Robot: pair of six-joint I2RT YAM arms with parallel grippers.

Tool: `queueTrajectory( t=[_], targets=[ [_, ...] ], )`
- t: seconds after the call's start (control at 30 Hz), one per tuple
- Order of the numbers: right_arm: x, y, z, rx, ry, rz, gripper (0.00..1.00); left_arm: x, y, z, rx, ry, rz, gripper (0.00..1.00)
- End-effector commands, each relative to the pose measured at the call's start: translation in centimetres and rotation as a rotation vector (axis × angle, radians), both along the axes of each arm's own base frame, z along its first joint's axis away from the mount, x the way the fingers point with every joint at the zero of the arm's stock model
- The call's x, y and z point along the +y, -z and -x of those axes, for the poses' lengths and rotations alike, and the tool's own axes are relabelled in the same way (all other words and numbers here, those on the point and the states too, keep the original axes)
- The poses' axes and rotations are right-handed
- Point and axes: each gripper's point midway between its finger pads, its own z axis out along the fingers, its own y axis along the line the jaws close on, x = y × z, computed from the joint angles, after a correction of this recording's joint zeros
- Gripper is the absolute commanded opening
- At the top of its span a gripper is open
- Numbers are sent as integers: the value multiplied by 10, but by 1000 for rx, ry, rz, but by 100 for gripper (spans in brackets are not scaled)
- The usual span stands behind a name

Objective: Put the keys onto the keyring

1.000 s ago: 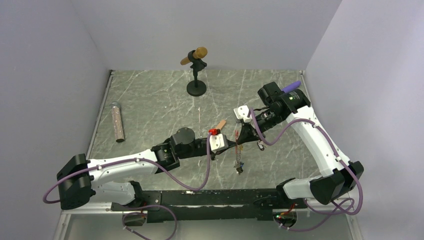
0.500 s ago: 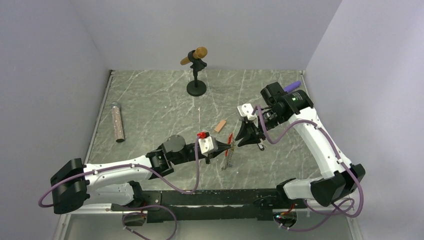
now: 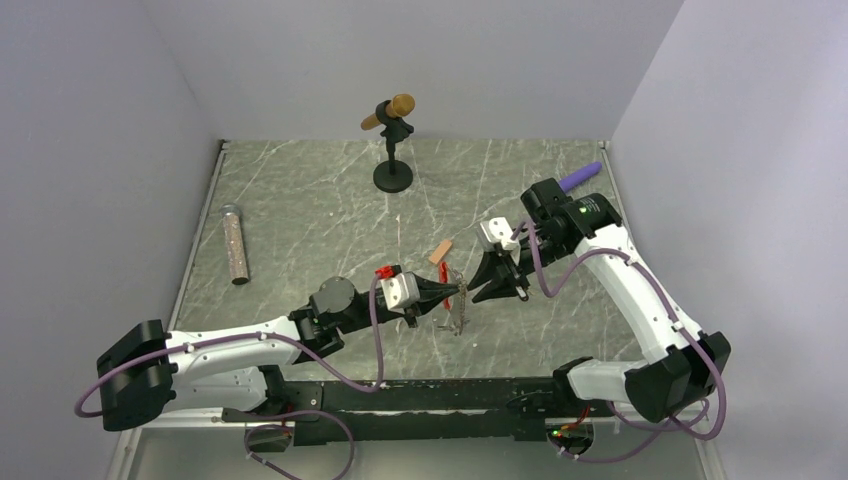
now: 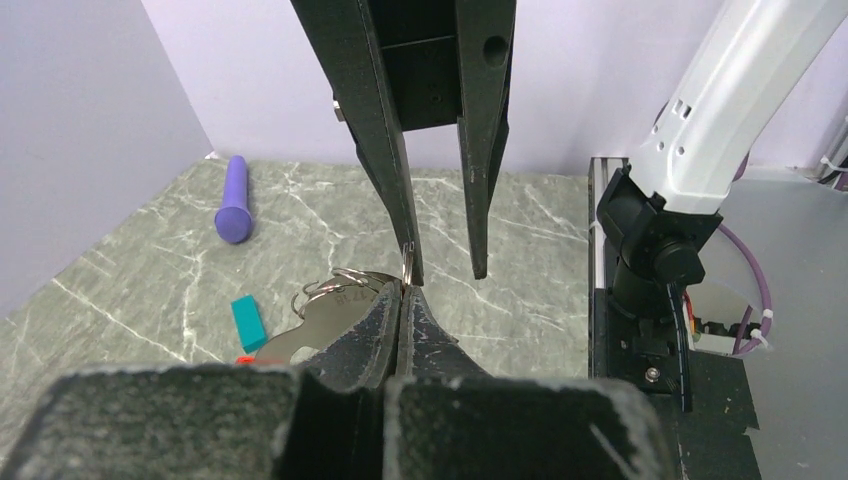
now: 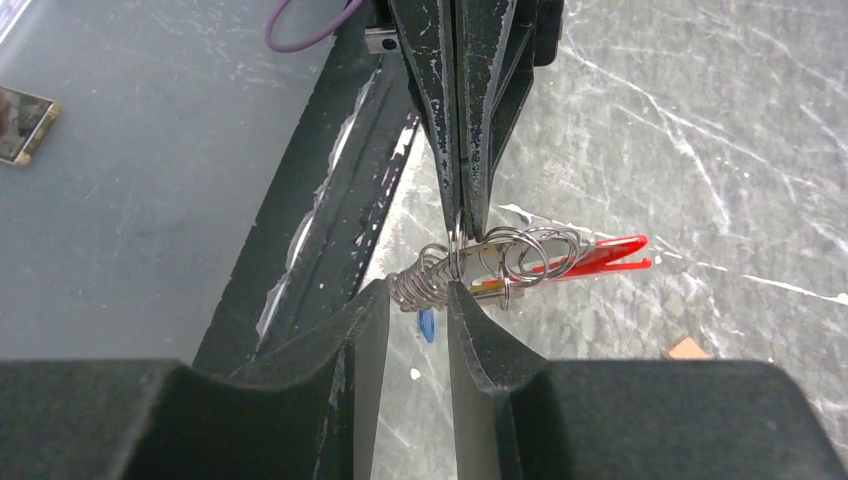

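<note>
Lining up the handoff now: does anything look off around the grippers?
Nothing looks spilled or damaged. One oddity: the keyring hangs in the air, pinched by only one thin ring in the left gripper. The right gripper is open, holding nothing.

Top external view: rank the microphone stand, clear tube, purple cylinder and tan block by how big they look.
1. microphone stand and clear tube: about alike, so not ranked against each other. The stand also rises toward the camera, which may enlarge it.
2. purple cylinder.
3. tan block, plainly the smallest.
</note>
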Motion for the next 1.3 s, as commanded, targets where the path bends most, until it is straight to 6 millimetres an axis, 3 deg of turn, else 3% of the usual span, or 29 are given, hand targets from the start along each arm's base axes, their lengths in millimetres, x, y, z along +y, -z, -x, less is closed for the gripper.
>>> queueTrajectory(
  t=[0.0,0.4,0.8,1.27],
  targets=[
    [8,-18,-3,-65,-2,-100,32,1,-33,5,-30,16,115,0],
    [11,-27,-7,-60,11,-107,31,1,-33,7,-15,27,121,0],
    [7,-28,-27,-110,88,-27,34,5,-30,8,-11,20,116,0],
    [11,-27,-11,-25,10,-72,30,8,-31,3,-1,-10,129,0]
  ],
)
